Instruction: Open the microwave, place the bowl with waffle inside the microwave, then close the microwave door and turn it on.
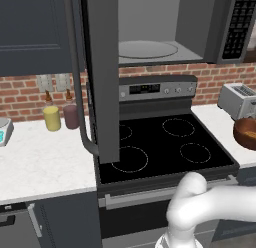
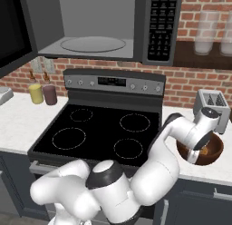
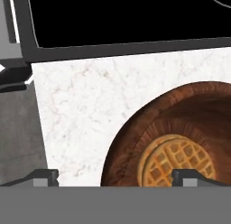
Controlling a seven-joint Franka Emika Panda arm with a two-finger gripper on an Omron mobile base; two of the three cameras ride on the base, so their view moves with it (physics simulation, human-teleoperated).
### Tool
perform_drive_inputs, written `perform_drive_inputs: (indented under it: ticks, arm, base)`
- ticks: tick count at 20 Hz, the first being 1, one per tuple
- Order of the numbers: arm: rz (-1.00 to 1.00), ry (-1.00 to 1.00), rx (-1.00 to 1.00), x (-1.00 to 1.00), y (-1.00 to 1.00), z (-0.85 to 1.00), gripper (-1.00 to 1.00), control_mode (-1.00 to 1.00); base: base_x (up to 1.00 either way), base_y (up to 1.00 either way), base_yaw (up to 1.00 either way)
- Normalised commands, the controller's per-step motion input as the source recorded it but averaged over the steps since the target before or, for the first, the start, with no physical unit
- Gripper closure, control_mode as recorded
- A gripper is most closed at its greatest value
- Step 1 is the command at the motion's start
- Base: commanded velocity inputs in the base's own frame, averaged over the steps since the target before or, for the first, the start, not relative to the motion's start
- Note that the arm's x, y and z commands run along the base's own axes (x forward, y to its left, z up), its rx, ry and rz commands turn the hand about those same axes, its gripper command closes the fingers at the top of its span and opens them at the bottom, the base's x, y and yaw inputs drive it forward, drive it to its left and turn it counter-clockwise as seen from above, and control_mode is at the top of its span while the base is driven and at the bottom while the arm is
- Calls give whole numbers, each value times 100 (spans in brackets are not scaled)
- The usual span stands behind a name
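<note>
From the left base view, I am seeing the door (image 1: 100,77) swung wide open, edge-on toward me, its handle (image 1: 80,92) curving down in front of the stove (image 1: 165,142); the microwave (image 1: 165,27) cavity is showing its round turntable (image 1: 147,48) bare, so opening looks done and fetching the bowl (image 1: 246,133) is the step in hand. The bowl is sitting at the far right on the tabletop (image 1: 220,123), just in front of the toaster (image 1: 239,99). From the right base view, I am reaching my arm over to that side, my wrist hanging right over the bowl (image 2: 213,154), which is resting on the tabletop (image 2: 213,172) near its front edge, below the toaster (image 2: 212,104). In the hand view, I am looking down with my hand (image 3: 115,177) released, fingers spread wide: one fingertip (image 3: 194,177) is sitting over the waffle (image 3: 178,162) inside the bowl (image 3: 131,146), the other over bare tabletop (image 3: 76,114). To do this well, I judge I should be straddling the near rim, one finger inside and one outside, lowering straight, clear of the waffle, clenching firmly, and keeping the bowl level while lifting.
</note>
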Motion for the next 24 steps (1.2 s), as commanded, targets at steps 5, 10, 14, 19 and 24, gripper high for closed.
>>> perform_drive_inputs:
  ticks: [5, 10, 14, 19, 24]
  arm:
    - [0, 0, 0, 1, -9, -36, -100, -100]
    - [0, 1, 0, 0, -7, -42, -100, -100]
    - [0, 1, 0, 4, -1, -41, -100, -100]
    - [0, 3, 0, 21, -1, -39, -100, -100]
    - [0, 3, 0, 21, 0, -36, 100, -100]
  base:
    - [0, 0, 0]
    - [0, 0, 0]
    - [0, 0, 0]
    - [0, 0, 0]
    - [0, 0, 0]
